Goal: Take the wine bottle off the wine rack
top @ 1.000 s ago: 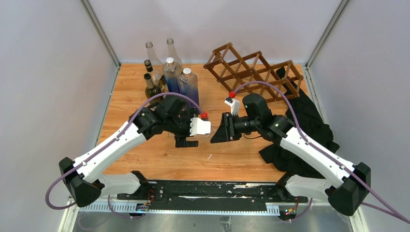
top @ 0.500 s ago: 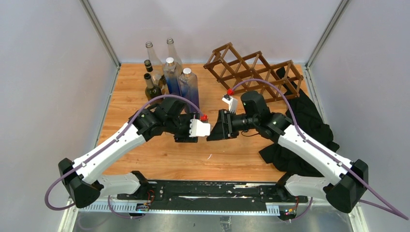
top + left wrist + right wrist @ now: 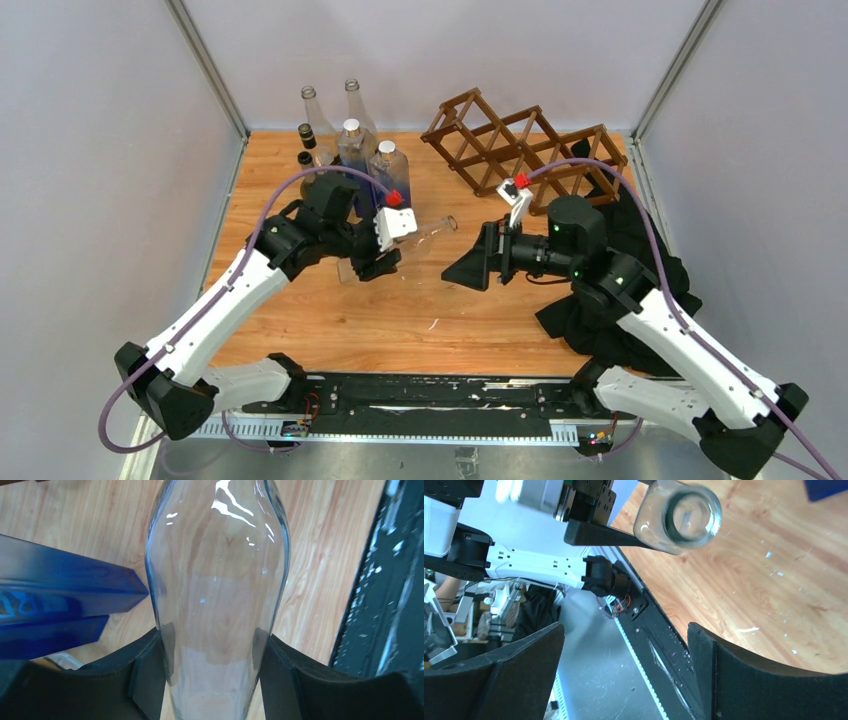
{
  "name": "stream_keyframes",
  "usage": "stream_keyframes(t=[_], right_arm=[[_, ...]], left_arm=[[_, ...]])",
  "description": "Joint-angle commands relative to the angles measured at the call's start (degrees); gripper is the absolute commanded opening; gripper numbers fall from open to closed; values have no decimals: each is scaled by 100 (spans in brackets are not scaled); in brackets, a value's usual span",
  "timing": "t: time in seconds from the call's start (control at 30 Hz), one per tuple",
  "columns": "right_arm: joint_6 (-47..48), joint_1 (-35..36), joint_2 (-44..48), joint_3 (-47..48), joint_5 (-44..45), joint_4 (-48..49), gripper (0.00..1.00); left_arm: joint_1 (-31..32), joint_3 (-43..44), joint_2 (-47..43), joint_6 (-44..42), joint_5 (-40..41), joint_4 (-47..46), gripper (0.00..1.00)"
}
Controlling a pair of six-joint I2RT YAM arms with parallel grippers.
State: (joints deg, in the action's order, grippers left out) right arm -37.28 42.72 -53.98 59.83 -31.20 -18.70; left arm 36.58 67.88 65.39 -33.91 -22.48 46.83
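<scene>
The wine bottle (image 3: pixel 425 234) is clear, empty glass and lies nearly level above the wooden table, neck pointing right. My left gripper (image 3: pixel 372 264) is shut on its body. In the left wrist view both black pads press the wine bottle (image 3: pixel 217 580) inside the left gripper (image 3: pixel 212 672). My right gripper (image 3: pixel 466 272) stands open a short way right of the bottle's mouth (image 3: pixel 684 515), not touching it, and the right gripper (image 3: pixel 624 670) has nothing between its fingers. The brown lattice wine rack (image 3: pixel 520 150) stands at the back right, and no bottle shows in its cells.
Several upright bottles stand at the back left: two blue ones (image 3: pixel 375 165), dark green ones (image 3: pixel 308 165) and clear ones (image 3: pixel 315 105). The blue bottles (image 3: pixel 60 595) lie close beside the held bottle. A black cloth (image 3: pixel 640 250) covers the right side. A black rail (image 3: pixel 440 395) runs along the near edge.
My left gripper closed on the bottle's body and carried it slightly back. My right gripper opened, let go of the neck and drew away upward.
</scene>
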Motion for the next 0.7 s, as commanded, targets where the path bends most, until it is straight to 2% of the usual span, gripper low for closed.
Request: stream_keyframes(t=[0.0,0.23,0.33,0.43,0.67], right_arm=[[450,-24,266,54,568,99,96],[766,-15,359,-205,122,1385,97],[738,60,335,-398,-193,2307,98],[787,237,225,-457,-329,2833,98],[1257,912,-130,-381,-16,3156,98]], left_arm=[[-308,475,-190,921,-1399,-300,0],[-341,674,-325,1680,-3167,-303,0],[-344,730,-340,1942,-3468,-319,0],[-341,723,-424,2083,-3593,-385,0],[-339,621,-506,2345,-3787,-595,0]])
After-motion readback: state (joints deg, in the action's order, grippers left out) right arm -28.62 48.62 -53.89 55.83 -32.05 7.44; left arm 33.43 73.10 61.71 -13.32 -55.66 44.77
